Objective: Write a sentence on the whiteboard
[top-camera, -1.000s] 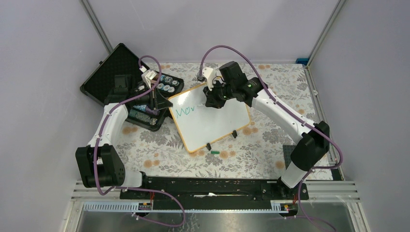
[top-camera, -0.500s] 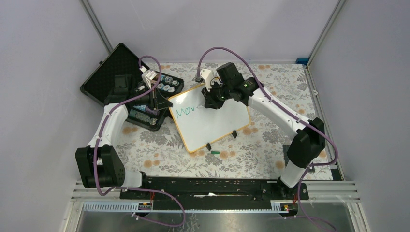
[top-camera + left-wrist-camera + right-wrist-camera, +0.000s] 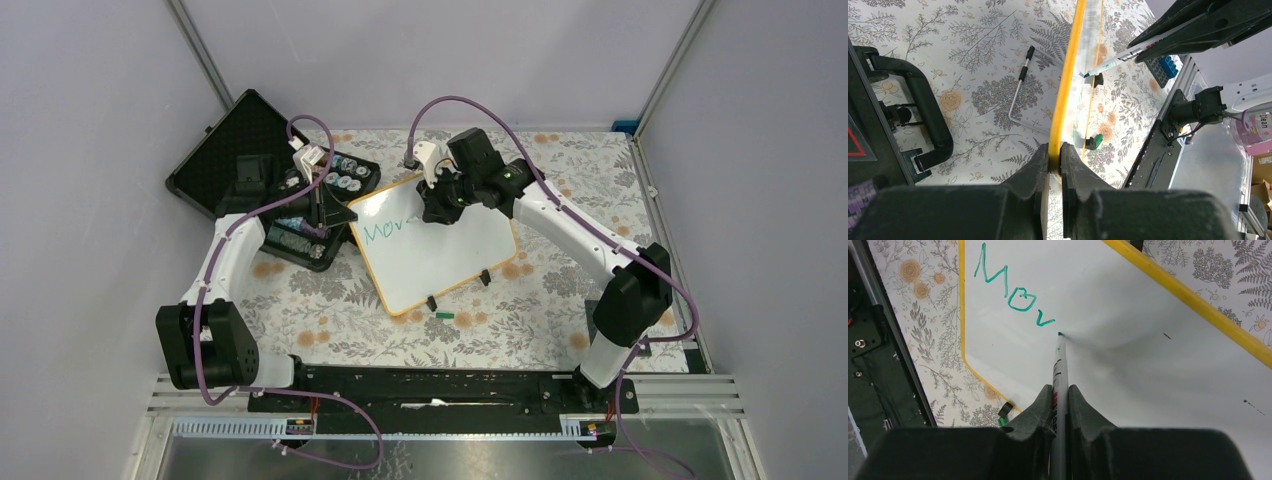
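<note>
The whiteboard (image 3: pixel 440 255) with its orange-yellow rim lies tilted mid-table. Green handwriting (image 3: pixel 382 231) reads "Mov" near its upper left; it also shows in the right wrist view (image 3: pixel 1013 292). My left gripper (image 3: pixel 335 215) is shut on the board's left rim (image 3: pixel 1064 90), seen edge-on. My right gripper (image 3: pixel 440 208) is shut on a grey marker (image 3: pixel 1059 375). The marker's green tip (image 3: pixel 1059 334) touches the board just right of the "v". The marker also shows in the left wrist view (image 3: pixel 1118 59).
An open black foam-lined case (image 3: pixel 225 150) and a tray of small parts (image 3: pixel 320 205) stand at the left, behind my left arm. A green marker cap (image 3: pixel 443 314) lies below the board's front edge. A bent metal rod (image 3: pixel 1020 87) lies on the floral cloth.
My right gripper moved slightly left and down with the marker, bringing its tip to just past the "v". The left gripper and the board have not moved.
</note>
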